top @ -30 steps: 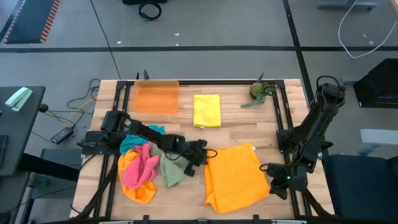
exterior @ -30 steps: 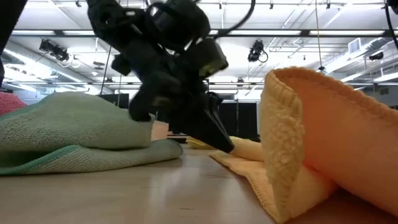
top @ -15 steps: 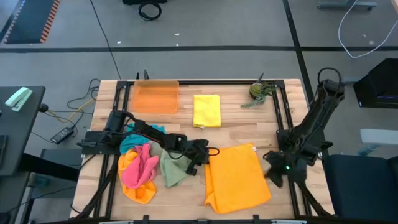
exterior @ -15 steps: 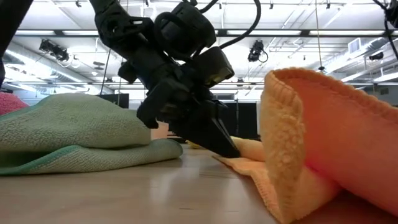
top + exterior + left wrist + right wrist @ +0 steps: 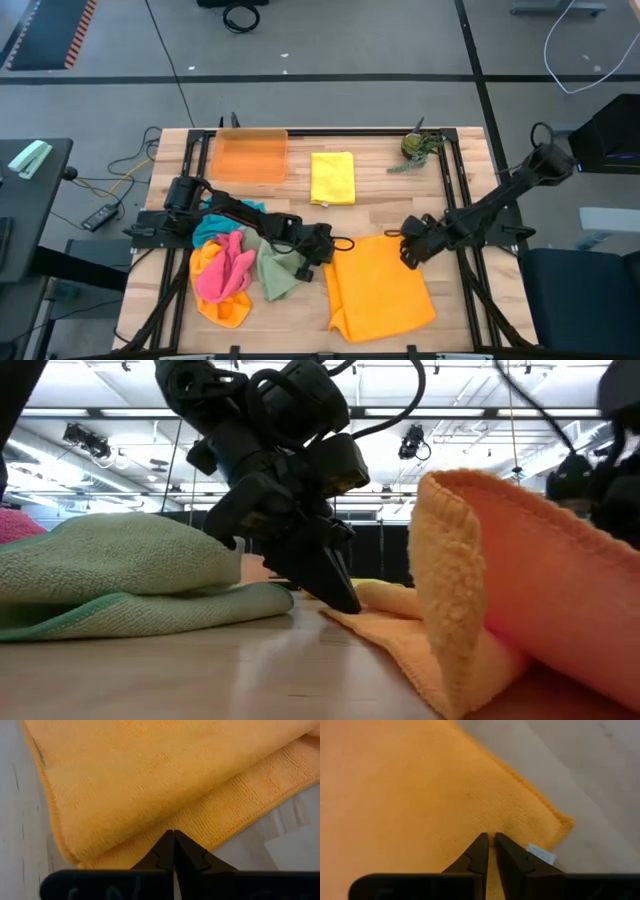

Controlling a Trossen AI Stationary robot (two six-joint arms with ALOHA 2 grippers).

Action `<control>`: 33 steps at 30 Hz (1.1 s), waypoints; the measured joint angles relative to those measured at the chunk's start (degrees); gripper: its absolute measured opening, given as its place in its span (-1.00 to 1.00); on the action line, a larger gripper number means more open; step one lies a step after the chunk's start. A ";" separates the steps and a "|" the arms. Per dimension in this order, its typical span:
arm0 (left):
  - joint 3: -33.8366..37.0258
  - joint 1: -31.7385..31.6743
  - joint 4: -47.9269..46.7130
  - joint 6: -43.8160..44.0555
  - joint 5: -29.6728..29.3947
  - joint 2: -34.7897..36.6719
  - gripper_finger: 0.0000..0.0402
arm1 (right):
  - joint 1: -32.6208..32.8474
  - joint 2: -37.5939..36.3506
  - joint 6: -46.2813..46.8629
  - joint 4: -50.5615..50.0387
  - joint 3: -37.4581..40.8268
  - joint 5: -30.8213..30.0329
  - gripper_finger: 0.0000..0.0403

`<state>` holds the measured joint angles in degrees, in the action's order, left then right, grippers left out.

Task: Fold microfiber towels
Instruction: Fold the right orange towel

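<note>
The left claw (image 5: 328,247) sits low at the left edge of the large orange microfiber towel (image 5: 380,284), which lies spread with a folded border on the front centre of the slatted wooden counter (image 5: 385,205). Its fingers are pressed together; in the left wrist view the tips (image 5: 173,836) meet at the towel's doubled hem, and it cannot be told whether cloth is caught between them.

The right claw (image 5: 407,248) is at the towel's far right corner, beside the small white tag (image 5: 541,853). Its fingers (image 5: 479,851) stand a narrow slit apart, tips against the cloth.

A yellow microfiber towel folded into a rectangle (image 5: 332,177) lies near the counter's far edge, just beside the translucent orange rectangular tray (image 5: 251,156). A loose heap of pink, orange, sage green and teal-blue towels (image 5: 237,268) lies at the front left, under the left arm
</note>
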<state>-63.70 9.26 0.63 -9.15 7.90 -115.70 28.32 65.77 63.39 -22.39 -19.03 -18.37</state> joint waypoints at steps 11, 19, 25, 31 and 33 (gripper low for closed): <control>-0.11 -3.02 -9.08 1.17 1.13 0.26 -0.95 | -3.21 -3.19 5.54 -16.40 -1.80 4.58 -0.79; 0.39 -8.93 -16.67 1.05 -1.43 4.86 -0.90 | -3.48 -3.60 4.66 -32.04 -7.46 2.75 -0.79; 0.39 -10.19 -17.28 -0.78 0.97 12.40 -0.97 | -3.21 -3.86 0.59 -32.45 -14.93 -0.79 -0.79; 0.56 -7.30 -21.19 2.87 4.40 13.05 -0.91 | 0.50 -3.74 -5.56 -13.67 -15.70 -5.26 -0.79; 0.43 -4.97 -24.95 4.06 4.87 11.83 -0.90 | 2.27 -2.33 -6.98 -4.42 -13.56 -5.15 -0.79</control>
<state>-63.27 4.28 -24.32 -5.09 12.77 -103.87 30.58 63.44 56.40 -26.81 -32.58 -23.53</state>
